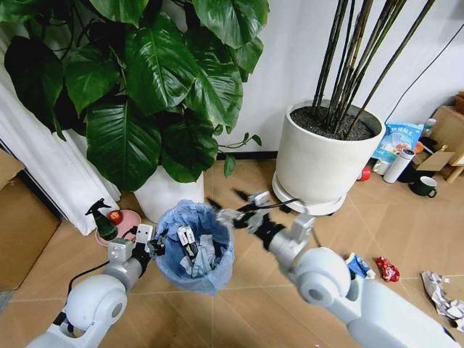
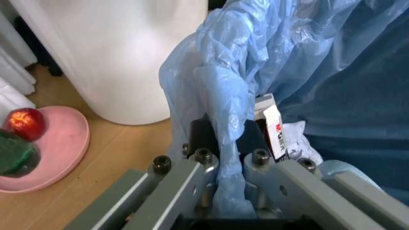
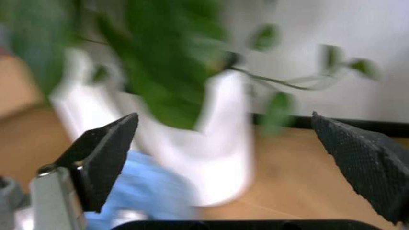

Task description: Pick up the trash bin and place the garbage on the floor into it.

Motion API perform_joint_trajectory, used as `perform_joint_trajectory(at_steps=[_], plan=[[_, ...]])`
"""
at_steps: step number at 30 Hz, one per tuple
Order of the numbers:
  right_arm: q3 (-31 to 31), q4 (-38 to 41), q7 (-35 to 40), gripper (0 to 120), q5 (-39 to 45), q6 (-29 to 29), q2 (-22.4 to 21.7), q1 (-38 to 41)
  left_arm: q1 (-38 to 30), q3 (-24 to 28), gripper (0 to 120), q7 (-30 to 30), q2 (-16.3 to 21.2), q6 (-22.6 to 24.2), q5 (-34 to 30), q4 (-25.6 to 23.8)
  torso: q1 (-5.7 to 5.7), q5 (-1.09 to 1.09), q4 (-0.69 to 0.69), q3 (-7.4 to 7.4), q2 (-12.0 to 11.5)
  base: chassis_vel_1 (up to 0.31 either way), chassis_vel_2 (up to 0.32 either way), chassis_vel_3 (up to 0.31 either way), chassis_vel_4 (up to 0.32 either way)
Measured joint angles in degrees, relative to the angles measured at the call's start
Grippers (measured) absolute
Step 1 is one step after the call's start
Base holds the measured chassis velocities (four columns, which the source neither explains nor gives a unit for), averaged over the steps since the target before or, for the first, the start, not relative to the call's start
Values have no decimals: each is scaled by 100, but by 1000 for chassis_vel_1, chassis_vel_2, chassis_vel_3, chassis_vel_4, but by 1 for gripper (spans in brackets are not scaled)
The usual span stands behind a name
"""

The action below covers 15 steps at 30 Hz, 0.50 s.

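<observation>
The small round trash bin, lined with a crinkly light-blue plastic bag, sits low in the middle of the head view, in front of the white pot of the broad-leaved plant. Inside it lie a few pieces, among them a white packet with red lettering and some dark-and-white scraps. The left end effector is at the bin's left rim, its fingers clamped on the rim and the blue liner, which bunches up between them in the left wrist view. The right end effector hovers just above the bin's far right rim with its black textured fingertips spread wide apart and nothing between them; its wrist view is blurred, but it seems to face the white plant pot.

On the tan herringbone wood-look floor, well to the right of the bin, lie a blue wrapper, a red wrapper just beside it, and crumpled white paper near the right edge. Left of the bin a pink plate holds a red fruit, with a dark green spray bottle beside it. Behind, a large white round pot with thin dark stems stands by the wall.
</observation>
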Motion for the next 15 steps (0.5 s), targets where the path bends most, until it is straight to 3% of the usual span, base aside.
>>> perform_joint_trajectory(at_steps=[1, 5, 10, 14, 15], plan=[[0, 0, 0, 98, 0, 0, 0, 0, 0, 0, 0, 0, 0, 0, 0, 0, 0, 0, 0, 0, 0, 0, 0, 0, 0], [1110, -854, -144, 100, -732, 173, 114, -961, 109, -100, 0, 49, -3, -52, 65, -40, 0, 2, -1, 0, 0, 0, 0, 0, 0], [1594, -1584, -281, 100, -886, 285, 271, -1352, 151, -143, 0, 86, 27, -72, 76, -61, 0, 2, -3, 0, 0, 0, 0, 0, 0], [1957, -2908, -368, 100, -1117, 433, 582, -1333, 130, -142, 0, 101, 41, -81, 72, -67, 0, 2, -1, 0, 0, 0, 0, 0, 0], [1957, -2908, -368, 100, -1117, 433, 582, -1333, 130, -142, 0, 101, 41, -81, 72, -67, 0, 2, -1, 0, 0, 0, 0, 0, 0]])
